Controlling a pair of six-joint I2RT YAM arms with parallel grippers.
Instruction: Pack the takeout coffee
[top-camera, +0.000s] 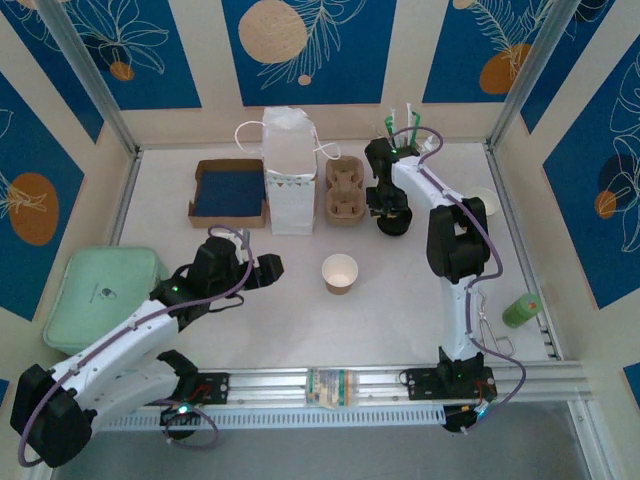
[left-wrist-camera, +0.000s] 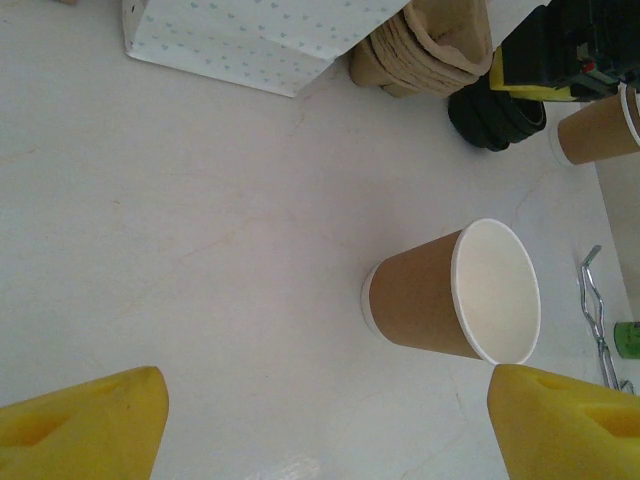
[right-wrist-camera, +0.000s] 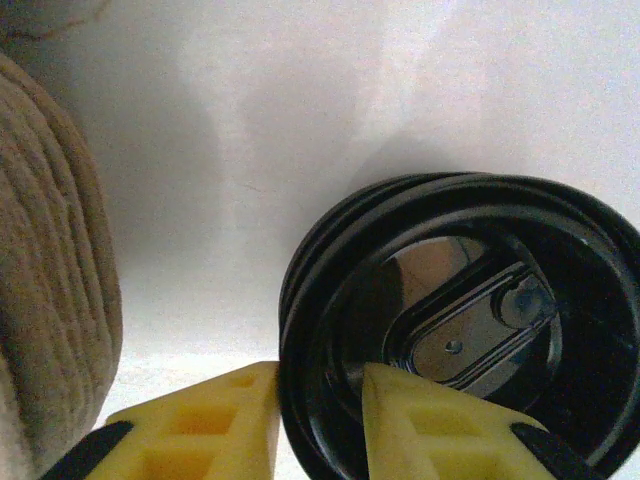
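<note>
Lidless takeout coffee cup (top-camera: 340, 272) at mid-worktop (top-camera: 300, 325).
Left hand (top-camera: 268, 268) hangs open just beside it; near the far edge, right hand (right-wrist-camera: 320, 405) straddles the rim of the top black lid (right-wrist-camera: 460, 340).

Yellow right jaws straddle glossy black lids (right-wrist-camera: 470, 330); beside them, a ribbed brown carrier (right-wrist-camera: 50, 250). Ahead of the yellow left jaws, a tan cup (left-wrist-camera: 420, 310) (white inside) on the white surface (left-wrist-camera: 200, 250); beyond it, a white bag (left-wrist-camera: 250, 40) with faint greenish specks.
</note>
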